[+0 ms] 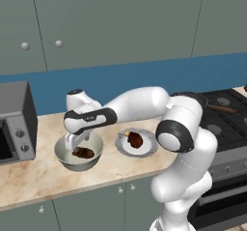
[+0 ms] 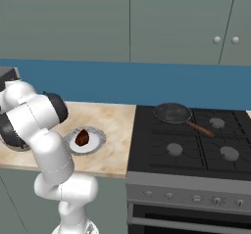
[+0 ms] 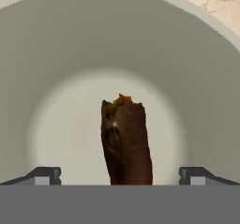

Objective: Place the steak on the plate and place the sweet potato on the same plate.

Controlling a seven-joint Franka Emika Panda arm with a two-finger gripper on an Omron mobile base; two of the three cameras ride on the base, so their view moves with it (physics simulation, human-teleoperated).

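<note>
Released claw [image 3: 120, 175] straddles one sweet potato [image 3: 125, 141] in the bowl [image 1: 62, 153], partly hiding it; one steak [image 1: 135, 139] sits on the plate [image 1: 149, 147].

I log: steak [image 1: 135, 139], reddish-brown chunk w/ yellow-orange bit, lying on plate [image 1: 149, 149], white w/ grey speckled rim, on counter. Sweet potato [image 3: 126, 141], dark brown, elongated, lying in bowl [image 1: 61, 150] left of plate.

End effector [image 1: 77, 145] dips into bowl [image 1: 60, 151] (sweet potato [image 1: 83, 152] inside).
</note>
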